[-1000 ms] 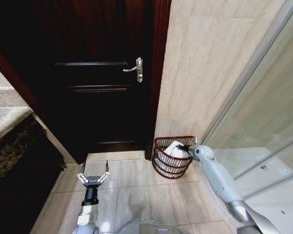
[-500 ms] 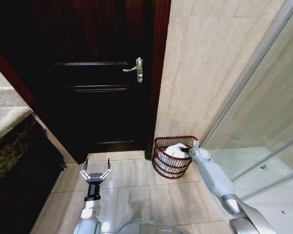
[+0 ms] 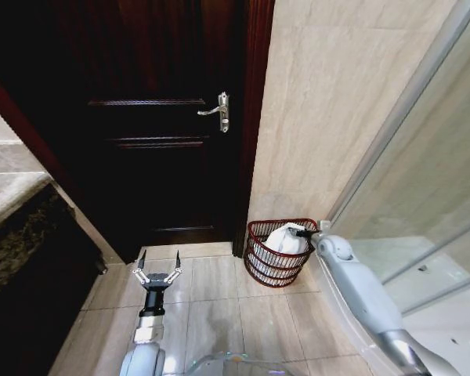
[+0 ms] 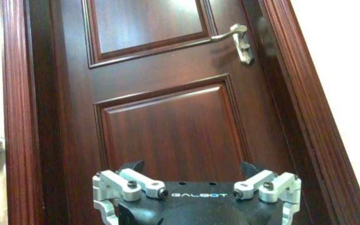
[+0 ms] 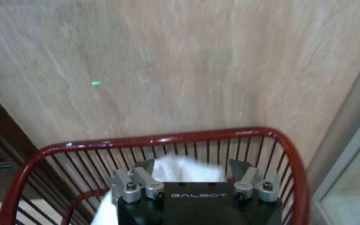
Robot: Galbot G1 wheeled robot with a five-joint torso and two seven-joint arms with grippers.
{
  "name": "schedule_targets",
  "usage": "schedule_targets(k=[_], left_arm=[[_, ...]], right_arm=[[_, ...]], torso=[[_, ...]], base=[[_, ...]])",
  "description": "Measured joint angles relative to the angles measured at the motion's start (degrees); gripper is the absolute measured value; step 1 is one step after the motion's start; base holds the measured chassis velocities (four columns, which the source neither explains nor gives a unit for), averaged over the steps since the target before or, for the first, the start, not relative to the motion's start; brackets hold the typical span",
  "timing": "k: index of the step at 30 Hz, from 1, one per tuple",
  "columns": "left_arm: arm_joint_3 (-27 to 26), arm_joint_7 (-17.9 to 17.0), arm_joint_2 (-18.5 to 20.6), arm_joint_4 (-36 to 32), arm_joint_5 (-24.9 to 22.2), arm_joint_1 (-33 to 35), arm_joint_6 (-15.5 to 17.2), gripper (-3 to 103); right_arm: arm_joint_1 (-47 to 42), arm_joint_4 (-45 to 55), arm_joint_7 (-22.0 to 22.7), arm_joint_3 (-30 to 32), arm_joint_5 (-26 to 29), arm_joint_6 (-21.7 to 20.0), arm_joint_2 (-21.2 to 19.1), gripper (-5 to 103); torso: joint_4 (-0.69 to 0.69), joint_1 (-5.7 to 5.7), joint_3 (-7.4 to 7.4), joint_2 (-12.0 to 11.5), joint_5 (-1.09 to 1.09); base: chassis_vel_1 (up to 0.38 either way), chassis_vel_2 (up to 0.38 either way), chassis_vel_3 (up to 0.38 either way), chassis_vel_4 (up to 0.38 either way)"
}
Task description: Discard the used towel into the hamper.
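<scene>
Against the wall corner beside the dark door, the crumpled white towel [image 3: 285,238] sat heaped in the round red-brown wire hamper [image 3: 276,258], between the right gripper [image 3: 302,233]'s spread jaws. Snagged cloth could lift out on retreat. Left gripper [image 3: 157,273] hung wide, empty, above the floor tiles.

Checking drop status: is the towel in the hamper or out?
In. The white towel sits inside the hamper, heaped below its rim, with the right hand at it. Whether that hand grips it: no, its jaws are opening.
</scene>
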Motion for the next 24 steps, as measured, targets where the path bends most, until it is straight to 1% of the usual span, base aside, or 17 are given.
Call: schedule_targets(k=[1,2,3,5,6,8,10,13,15,17,21,24], left_arm=[[-0.02,0.00,0.00,0.06,-0.05,0.04,-0.27,100],[-0.02,0.00,0.00,0.06,-0.05,0.04,-0.27,100],[-0.08,0.00,0.00,0.17,-0.07,0.07,-0.58,100],[-0.09,0.00,0.00,0.23,-0.09,0.13,-0.78,100],[-0.07,0.00,0.00,0.29,-0.14,0.25,-0.99,100],[-0.06,0.00,0.00,0.36,-0.14,0.28,-1.17,100],[-0.13,0.00,0.00,0.65,-0.15,0.29,-1.67,100],[-0.29,-0.04,0.00,0.71,-0.23,0.35,-1.78,100],[-0.52,-0.16,0.00,0.72,-0.34,0.39,-1.82,100],[-0.62,-0.22,0.00,0.72,-0.38,0.39,-1.82,100],[-0.84,-0.45,0.00,0.67,-0.45,0.35,-1.80,100],[-0.89,-0.54,0.00,0.67,-0.47,0.34,-1.75,100]], right_arm=[[-0.81,1.49,0.28,0.23,0.63,-0.02,-0.67,88],[-0.81,1.49,0.28,0.23,0.63,-0.02,-0.67,88],[-1.46,2.83,0.63,0.40,1.40,-0.12,-1.18,93],[-1.92,3.93,0.90,0.56,2.17,-0.37,-1.47,93],[-2.27,4.99,1.26,0.71,3.58,-1.35,-1.61,99],[-2.28,5.13,1.31,0.70,4.17,-1.92,-1.57,99],[-1.88,4.14,1.18,-0.08,5.46,-4.28,-0.70,100],[-1.50,2.74,0.88,-1.15,5.89,-5.50,0.08,100],[-0.87,0.11,-0.17,-2.27,5.92,-7.47,1.36,100],[-0.58,-1.15,-0.61,-2.76,5.50,-7.66,1.92,100],[1.74,-6.96,-1.80,-3.96,2.76,-7.62,4.16,100],[3.12,-10.02,-2.12,-4.36,1.21,-6.94,4.99,100]], torso=[[-0.01,0.00,0.00,0.00,0.00],[-0.01,0.00,0.00,0.00,0.00],[-0.01,0.00,0.00,0.00,0.01],[-0.01,0.00,0.00,0.00,0.01],[-0.01,0.00,0.00,0.01,-0.01],[0.00,0.00,0.00,0.01,-0.01],[0.01,0.00,0.00,0.01,-0.01],[0.01,0.00,0.00,0.00,0.01],[0.01,0.00,0.00,0.01,0.00],[0.01,0.00,0.00,0.01,0.00],[0.00,0.00,0.00,0.01,-0.01],[0.01,0.00,0.00,0.01,0.00]], base=[[0.000,0.000,0.000,0.000],[0.000,0.000,0.000,0.000],[0.000,0.000,0.000,0.000],[0.000,0.000,0.000,0.000],[0.000,0.000,0.000,0.000],[0.000,0.000,0.000,0.000],[0.000,0.000,0.000,0.000],[0.000,0.000,0.000,0.000],[0.000,0.000,0.000,0.000],[0.000,0.000,0.000,0.000],[0.000,0.000,0.000,0.000],[0.000,0.000,0.000,0.000]])
